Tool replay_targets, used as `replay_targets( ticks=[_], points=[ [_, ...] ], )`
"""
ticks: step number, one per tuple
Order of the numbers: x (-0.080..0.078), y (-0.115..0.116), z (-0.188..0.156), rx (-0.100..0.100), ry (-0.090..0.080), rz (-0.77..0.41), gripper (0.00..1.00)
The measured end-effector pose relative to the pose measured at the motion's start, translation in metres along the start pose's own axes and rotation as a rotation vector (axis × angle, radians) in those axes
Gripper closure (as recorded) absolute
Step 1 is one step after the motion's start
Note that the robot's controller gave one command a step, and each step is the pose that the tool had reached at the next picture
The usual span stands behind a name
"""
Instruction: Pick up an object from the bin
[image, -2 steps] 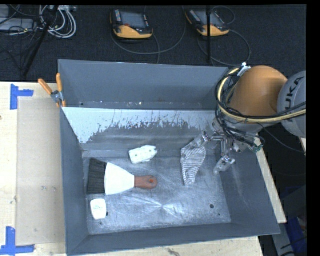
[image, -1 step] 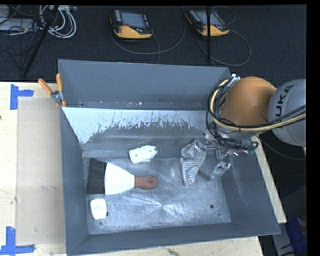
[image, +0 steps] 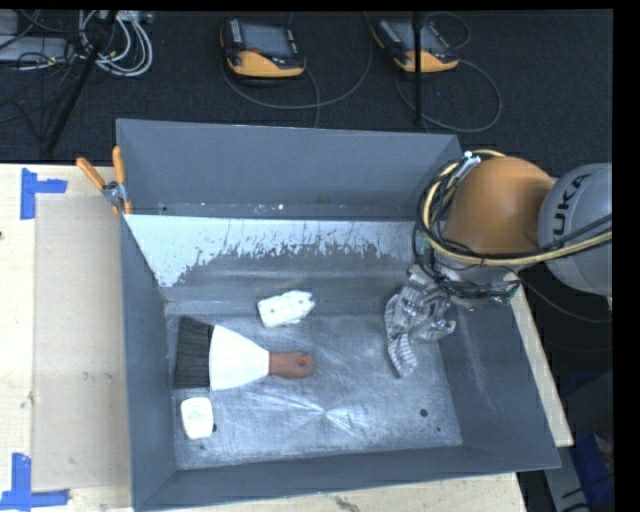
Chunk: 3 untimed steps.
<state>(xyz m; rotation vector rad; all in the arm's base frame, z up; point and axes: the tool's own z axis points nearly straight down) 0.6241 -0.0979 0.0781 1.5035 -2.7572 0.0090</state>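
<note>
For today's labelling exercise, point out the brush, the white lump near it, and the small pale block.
brush (image: 238, 358), camera view, on its white body.
white lump (image: 285, 308), camera view, on its middle.
small pale block (image: 197, 416), camera view, on its top face.

Pretty clearly a robotics lab. There's an industrial arm (image: 585, 215) with KUKA lettering, an orange wrist cover (image: 495, 205) and looped cables, reaching over a grey metal bin (image: 300, 170). Past the bin's far edge, the dark carpeted floor (image: 560, 80) has two orange-and-black handheld control units (image: 262, 48) on it, and loose cable bundles (image: 125, 45) trailing around.
</note>
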Motion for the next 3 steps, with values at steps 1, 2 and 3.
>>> replay_targets(
  ticks=[1, 2, 3],
  points=[
    [0.0, 0.0, 0.0, 0.0, -0.001, 0.002, 1.0],
    [-0.002, -0.002, -0.061, 0.001, -0.008, 0.005, 1.0],
    [0.0, 0.0, -0.055, -0.006, -0.006, 0.008, 1.0]
  ],
)
